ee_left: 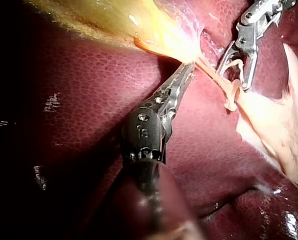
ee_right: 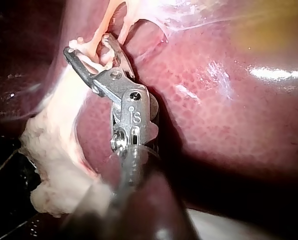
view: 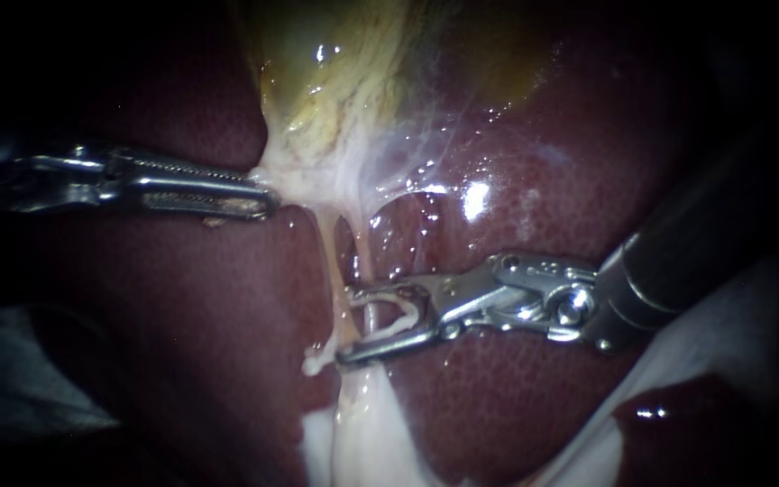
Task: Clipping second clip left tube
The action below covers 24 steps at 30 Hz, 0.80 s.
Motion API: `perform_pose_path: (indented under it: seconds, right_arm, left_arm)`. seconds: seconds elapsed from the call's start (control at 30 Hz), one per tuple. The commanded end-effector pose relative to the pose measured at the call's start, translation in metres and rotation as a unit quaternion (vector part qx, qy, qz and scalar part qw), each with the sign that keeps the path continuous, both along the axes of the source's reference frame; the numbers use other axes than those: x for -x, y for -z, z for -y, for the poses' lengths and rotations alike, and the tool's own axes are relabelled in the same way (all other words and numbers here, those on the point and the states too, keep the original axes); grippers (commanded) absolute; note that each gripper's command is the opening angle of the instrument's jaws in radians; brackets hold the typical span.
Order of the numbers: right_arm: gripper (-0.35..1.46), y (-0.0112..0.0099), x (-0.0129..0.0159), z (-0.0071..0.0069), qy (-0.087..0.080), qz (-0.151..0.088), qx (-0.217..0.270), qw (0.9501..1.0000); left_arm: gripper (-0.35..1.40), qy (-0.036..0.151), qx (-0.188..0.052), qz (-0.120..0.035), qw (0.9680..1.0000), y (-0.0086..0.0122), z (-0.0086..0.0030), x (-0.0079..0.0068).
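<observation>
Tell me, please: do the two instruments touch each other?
Apart. The endoscope view shows bare liver between the left instrument, shut on the gallbladder, and the right instrument, open around a tube.

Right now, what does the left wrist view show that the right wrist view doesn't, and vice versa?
Only the left wrist view shows the left instrument, jaws shut on pale tissue at the gallbladder's narrow end. Only the right wrist view shows a second tube beside the right instrument. Both show its jaws open astride a tube, over the liver.
</observation>
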<state>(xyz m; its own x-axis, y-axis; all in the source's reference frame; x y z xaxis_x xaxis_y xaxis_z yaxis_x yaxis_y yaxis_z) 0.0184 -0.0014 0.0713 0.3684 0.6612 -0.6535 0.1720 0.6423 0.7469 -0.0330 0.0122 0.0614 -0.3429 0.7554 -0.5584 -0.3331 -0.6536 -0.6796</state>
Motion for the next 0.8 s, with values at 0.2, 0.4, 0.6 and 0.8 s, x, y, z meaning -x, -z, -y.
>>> perform_pose_path:
  seconds: [0.2, 0.4, 0.6, 0.8]
  right_arm:
    - [0.49, -0.0001, -0.0015, 0.0009, 0.006, -0.018, -0.004, 0.9998]
    - [0.50, -0.0005, -0.0025, 0.0011, -0.001, -0.034, -0.006, 0.9994]
    - [0.49, -0.0006, -0.0032, 0.0011, 0.006, -0.054, -0.008, 0.9985]
    - [0.49, -0.0006, -0.0043, 0.0010, -0.002, -0.052, -0.006, 0.9986]
  left_arm:
    - [-0.35, 0.000, 0.000, 0.000, 1.0000, 0.0001, 0.0000, 0.0001]
    - [-0.35, 0.000, 0.000, 0.000, 1.0000, 0.0001, 0.0000, 0.0001]
    - [-0.35, 0.000, 0.000, 0.000, 1.0000, 0.0000, 0.0000, 0.0002]
    - [-0.35, 0.001, 0.000, 0.000, 1.0000, 0.0000, 0.0000, 0.0003]
